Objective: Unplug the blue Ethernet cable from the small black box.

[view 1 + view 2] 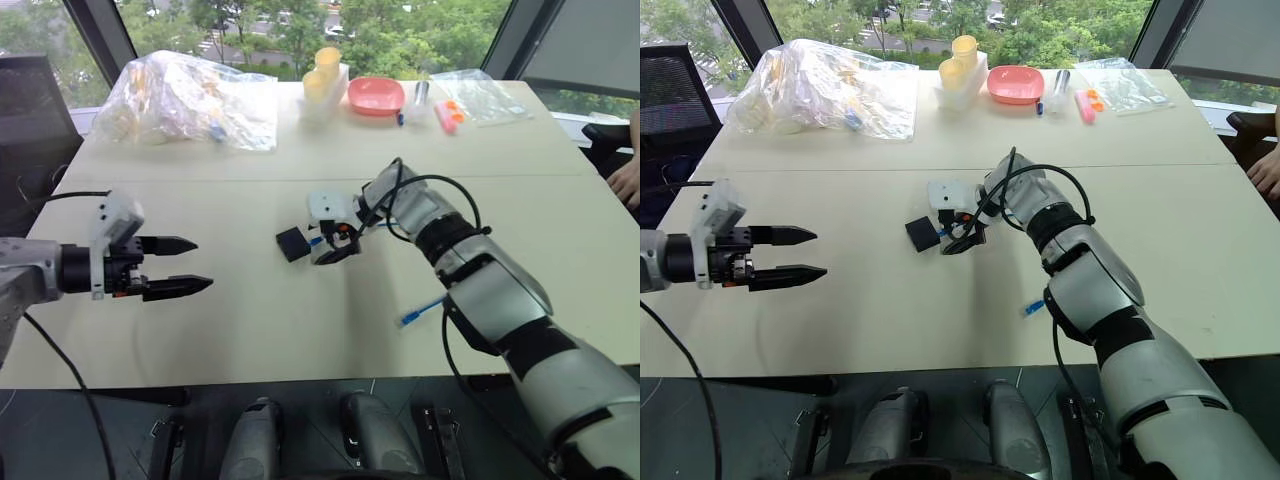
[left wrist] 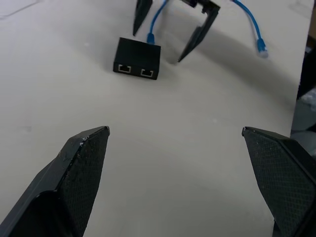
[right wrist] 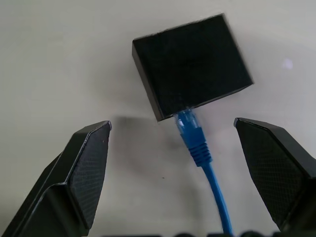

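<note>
Straddling blue Ethernet cable (image 3: pixel 200 148) plugged into small black box (image 3: pixel 192 64), right hand (image 3: pixel 190 163) wide open, empty, cable's middle hidden.

The right arm (image 1: pixel 470 270) covers the middle stretch of the blue Ethernet cable (image 3: pixel 200 148); its loose end pokes out at the arm's seven o'clock. At three o'clock a person's hand (image 1: pixel 627 180) is cut by the edge. Far off at eleven o'clock, the contents of the clear plastic bag (image 1: pixel 185 100) are too muddled to name.
</note>
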